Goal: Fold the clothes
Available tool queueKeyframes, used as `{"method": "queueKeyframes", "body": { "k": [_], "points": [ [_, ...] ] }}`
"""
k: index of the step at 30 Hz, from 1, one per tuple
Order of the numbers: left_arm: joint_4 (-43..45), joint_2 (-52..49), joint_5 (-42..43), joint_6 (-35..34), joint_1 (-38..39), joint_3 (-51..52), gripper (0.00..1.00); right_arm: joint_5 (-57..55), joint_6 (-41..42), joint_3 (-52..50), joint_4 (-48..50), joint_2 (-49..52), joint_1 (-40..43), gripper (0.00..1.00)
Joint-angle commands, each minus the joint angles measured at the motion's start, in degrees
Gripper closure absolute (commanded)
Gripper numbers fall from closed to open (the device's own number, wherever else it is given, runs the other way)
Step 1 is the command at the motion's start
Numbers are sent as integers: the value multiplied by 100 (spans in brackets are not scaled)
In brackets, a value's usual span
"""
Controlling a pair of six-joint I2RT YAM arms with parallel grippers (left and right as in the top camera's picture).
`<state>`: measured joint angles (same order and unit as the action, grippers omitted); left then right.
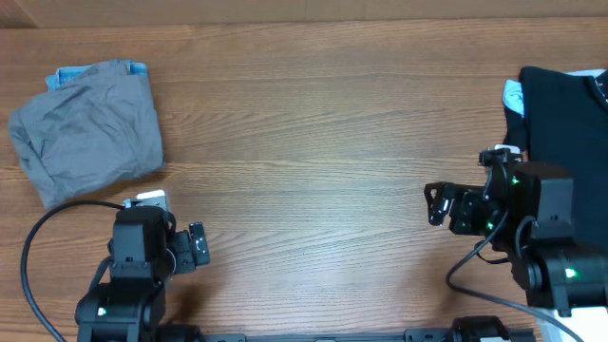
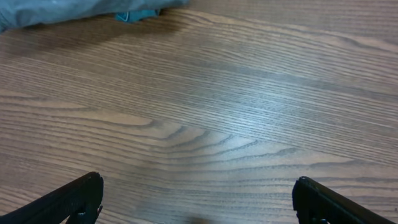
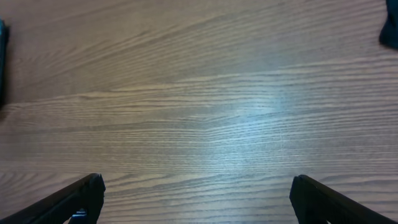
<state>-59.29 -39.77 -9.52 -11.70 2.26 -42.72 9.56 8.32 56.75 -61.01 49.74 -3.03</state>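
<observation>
The grey shorts (image 1: 90, 128) lie in a folded, rumpled bundle at the far left of the table, on top of light-blue denim (image 1: 71, 74) that peeks out at the back. In the left wrist view the shorts' edge (image 2: 62, 9) shows at the top left with a bit of the denim (image 2: 134, 15). My left gripper (image 1: 197, 244) (image 2: 198, 190) is open and empty, near the front edge, below and to the right of the shorts. My right gripper (image 1: 436, 204) (image 3: 198, 186) is open and empty over bare wood at the right.
A black shirt (image 1: 565, 114) lies at the far right with a light-blue piece (image 1: 512, 95) at its left edge, just behind my right arm. A dark shape (image 3: 390, 28) shows at the top right of the right wrist view. Wooden table (image 1: 313, 142) lies between the arms.
</observation>
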Motion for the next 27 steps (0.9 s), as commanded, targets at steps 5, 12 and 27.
{"method": "queueKeyframes", "body": {
  "k": [5, 12, 27],
  "points": [
    [-9, -105, -98, -74, 17, 24, 0, -55, 31, -24, 26, 509, 11, 0],
    [-9, -107, -98, -74, 17, 24, 0, -531, 0, -671, 426, -1934, 11, 0],
    [-9, -107, -98, -74, 17, 24, 0, -352, -282, -5167, 6140, -4957, 11, 0]
  ]
}}
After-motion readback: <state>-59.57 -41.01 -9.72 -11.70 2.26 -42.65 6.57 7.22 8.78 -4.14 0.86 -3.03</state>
